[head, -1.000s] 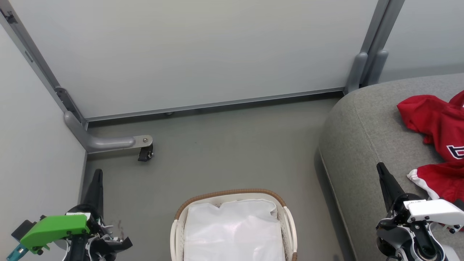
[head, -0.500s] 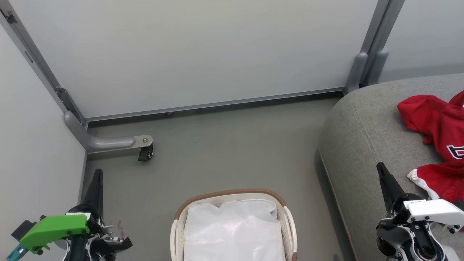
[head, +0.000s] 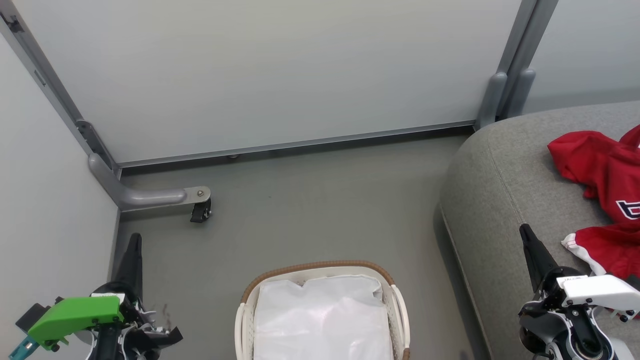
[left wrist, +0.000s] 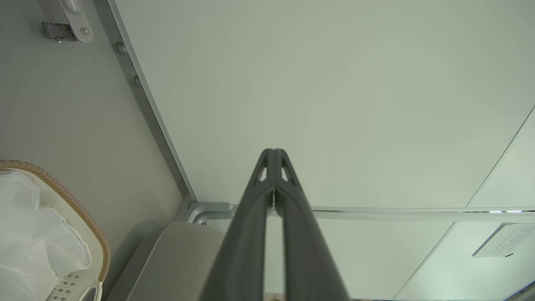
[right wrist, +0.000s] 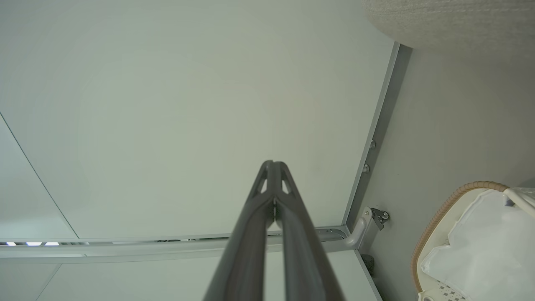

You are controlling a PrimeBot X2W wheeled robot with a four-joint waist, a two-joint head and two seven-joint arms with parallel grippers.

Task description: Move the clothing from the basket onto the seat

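Clothing (head: pixel 602 172) lies on the seat (head: pixel 500 200) at three o'clock; the basket (head: pixel 320 265), at six, holds only liner (head: pixel 320 320). Left gripper (head: pixel 134 239) and right gripper (head: pixel 525 231) are closed and empty. Probably best parked clear.

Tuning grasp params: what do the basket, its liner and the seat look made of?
Basket: probably white moulded plastic, smooth; a perforated pattern shows in the wrist views. Its rim: brown woven band, rattan or imitation, can't tell. Liner: thin white fabric, creased, slightly glossy. Seat: grey woven upholstery, matte, with coarse texture and a stitched seam.
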